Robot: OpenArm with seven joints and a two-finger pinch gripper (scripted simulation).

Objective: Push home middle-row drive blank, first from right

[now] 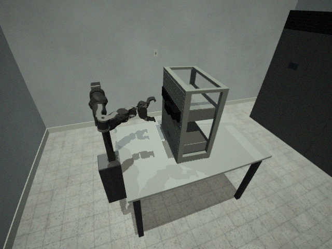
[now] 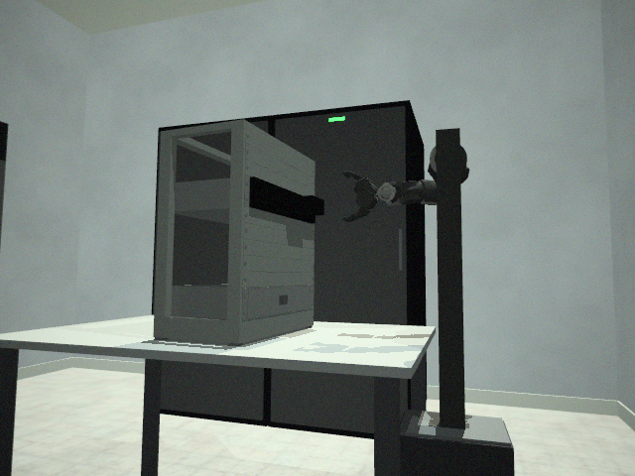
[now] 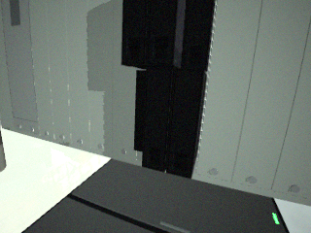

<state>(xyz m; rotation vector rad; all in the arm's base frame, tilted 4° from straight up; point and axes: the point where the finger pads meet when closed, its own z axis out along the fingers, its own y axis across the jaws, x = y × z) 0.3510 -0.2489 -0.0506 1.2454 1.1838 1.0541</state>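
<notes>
The pincer (image 2: 352, 198) hangs in the air with its two curved fingers spread wide and nothing between them, level with the dark storage chassis (image 2: 285, 200) and a short way off its front. It points at that front from the side of the table (image 1: 235, 150) where the arm's post (image 2: 449, 307) stands. The rack (image 1: 184, 134) sits toward the far edge of the table, its face turned to the arm.

In the wrist view, which looks rolled on its side, the chassis shows as a black block with stepped edges, where some drive blanks (image 3: 167, 34) stand proud of their neighbours. Which of them is the middle-row blank nearest the right end I cannot tell; the dark faces merge.

My judgement is that the approach is still under way and no contact has been made. To do this well, line one fingertip or the closed tips squarely on the target blank alone, well away from the other proud ones. Push straight in along the blank's travel, slowly, so the force goes into the latch and not into sliding or tipping the rack, then back straight off
</notes>
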